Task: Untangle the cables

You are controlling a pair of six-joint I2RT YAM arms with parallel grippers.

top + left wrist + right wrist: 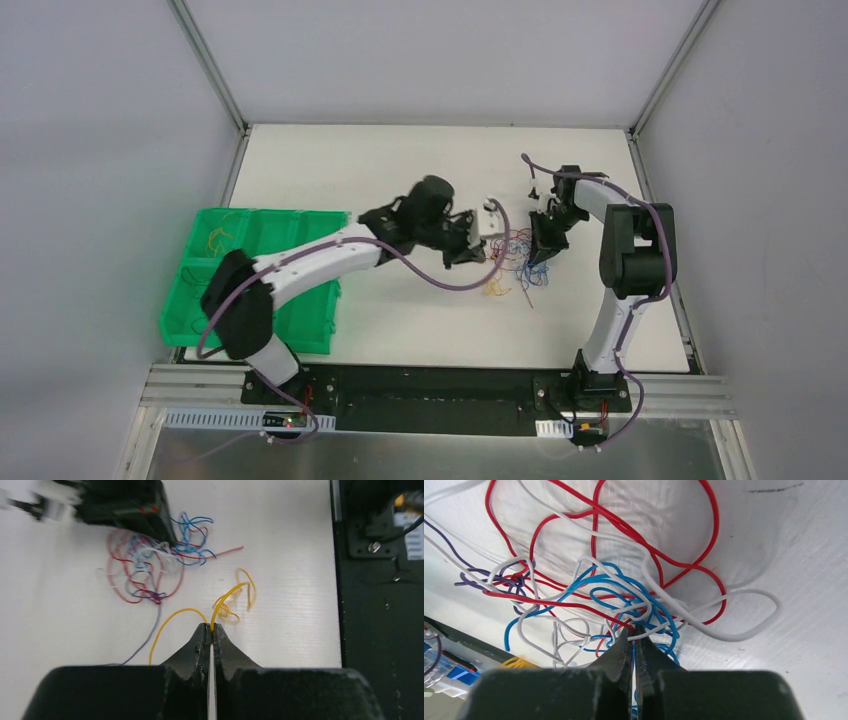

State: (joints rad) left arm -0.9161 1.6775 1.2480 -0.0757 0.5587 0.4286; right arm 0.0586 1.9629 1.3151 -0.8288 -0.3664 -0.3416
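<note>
Though hair-thin, cables [624, 605] in colourful knot.

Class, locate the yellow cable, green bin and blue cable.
yellow cable [227, 614]: left wrist view, its knot.
green bin [190, 305]: top external view, compartment floor.
blue cable [610, 564]: right wrist view, arc's top.

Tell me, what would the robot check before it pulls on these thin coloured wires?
1. Left gripper shut on the yellow cable: ok.
2. Right gripper shut inside the tangle: ok.
3. Which strand the right gripper pinches: cannot tell.
4. Yellow cable lying clear of the tangle: ok.
5. Yellow cable free of its own knot: not ok.
</note>
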